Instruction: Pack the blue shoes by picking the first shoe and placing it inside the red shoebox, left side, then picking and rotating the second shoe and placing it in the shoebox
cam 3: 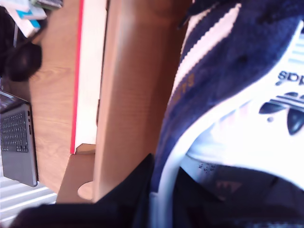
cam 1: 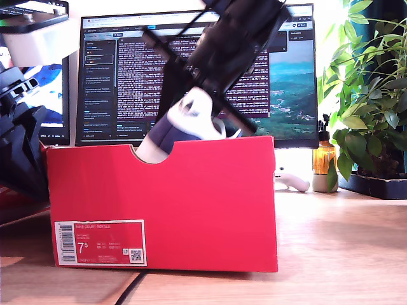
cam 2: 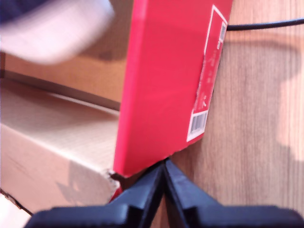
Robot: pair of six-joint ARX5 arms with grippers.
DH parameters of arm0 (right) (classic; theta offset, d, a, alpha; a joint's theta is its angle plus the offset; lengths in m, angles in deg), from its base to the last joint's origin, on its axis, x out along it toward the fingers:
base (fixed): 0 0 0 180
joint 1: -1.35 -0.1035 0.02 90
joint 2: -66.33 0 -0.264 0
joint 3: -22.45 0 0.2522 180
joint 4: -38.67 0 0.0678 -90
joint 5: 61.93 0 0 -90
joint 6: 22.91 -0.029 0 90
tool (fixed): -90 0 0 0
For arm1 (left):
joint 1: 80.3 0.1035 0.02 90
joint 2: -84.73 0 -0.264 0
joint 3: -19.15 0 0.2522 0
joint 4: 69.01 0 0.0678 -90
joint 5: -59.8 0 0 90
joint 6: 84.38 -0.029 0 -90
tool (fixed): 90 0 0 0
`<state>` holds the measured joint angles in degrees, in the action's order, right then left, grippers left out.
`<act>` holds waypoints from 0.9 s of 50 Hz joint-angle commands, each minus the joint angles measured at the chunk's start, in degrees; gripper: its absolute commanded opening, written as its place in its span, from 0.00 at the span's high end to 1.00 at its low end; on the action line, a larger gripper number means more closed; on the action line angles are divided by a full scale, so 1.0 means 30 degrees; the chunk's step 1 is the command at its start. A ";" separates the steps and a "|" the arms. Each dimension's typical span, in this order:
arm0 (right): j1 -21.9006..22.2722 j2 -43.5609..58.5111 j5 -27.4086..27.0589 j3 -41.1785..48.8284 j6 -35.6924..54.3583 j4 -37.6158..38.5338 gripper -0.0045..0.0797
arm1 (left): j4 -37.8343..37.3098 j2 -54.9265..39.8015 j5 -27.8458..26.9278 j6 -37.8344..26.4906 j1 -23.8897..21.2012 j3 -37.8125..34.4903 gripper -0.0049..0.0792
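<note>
A red shoebox point(cam 1: 191, 203) stands open on the wooden table, its white label at the exterior view's lower left. An arm comes down from above, and my second gripper point(cam 1: 202, 105) is shut on a navy shoe point(cam 1: 184, 124) with white stripes, tilted over the box's rim. In the second wrist view the shoe point(cam 3: 223, 71) fills the picture beside the box's brown inner wall point(cam 3: 133, 71), with my second gripper point(cam 3: 156, 190) clamped on its collar. My first gripper point(cam 2: 165, 164) is shut on nothing, over the labelled red wall point(cam 2: 161, 85). The shoe's white sole point(cam 2: 57, 28) shows blurred above the box's floor.
A monitor point(cam 1: 197, 70) stands behind the box. A potted plant point(cam 1: 369, 95), an amber bottle point(cam 1: 323, 159) and a white controller point(cam 1: 292, 181) sit at the exterior view's right. Black arm parts point(cam 1: 19, 146) are at its left. A cable point(cam 2: 266, 23) and a laptop point(cam 3: 16, 142) lie nearby.
</note>
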<state>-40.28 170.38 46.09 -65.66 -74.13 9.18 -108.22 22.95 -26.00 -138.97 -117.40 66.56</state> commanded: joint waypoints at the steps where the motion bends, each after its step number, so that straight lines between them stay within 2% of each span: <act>1: -0.0408 0.0182 0.0015 -0.0372 -0.0007 0.0663 0.96 | 0.0080 -0.0299 -0.0044 0.0066 -0.0066 0.0073 0.96; 18: -0.0495 0.1705 -0.0073 -0.0372 -0.0029 0.0743 0.96 | 0.0044 -0.0299 -0.0044 0.0073 -0.0066 0.0073 0.96; 21: -0.0495 0.1727 -0.0073 -0.0372 -0.0240 0.0911 0.89 | 0.0036 -0.0299 -0.0036 0.0073 -0.0066 0.0073 0.96; 26: -0.0554 0.1727 0.0051 -0.0372 -0.0255 0.1435 0.68 | 0.0044 -0.0299 -0.0036 0.0080 -0.0066 0.0073 0.96; 29: -0.0539 0.1727 0.0452 -0.0372 -0.0255 0.1596 0.61 | 0.0051 -0.0299 -0.0044 0.0080 -0.0066 0.0073 0.96; 45: -0.0510 0.1654 0.1960 -0.1107 0.0707 0.0685 0.60 | -0.0066 -0.0299 -0.0117 0.0211 -0.0066 0.0073 0.96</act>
<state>-41.50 174.68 51.68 -66.56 -73.23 11.76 -108.40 22.95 -26.04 -138.88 -117.40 66.56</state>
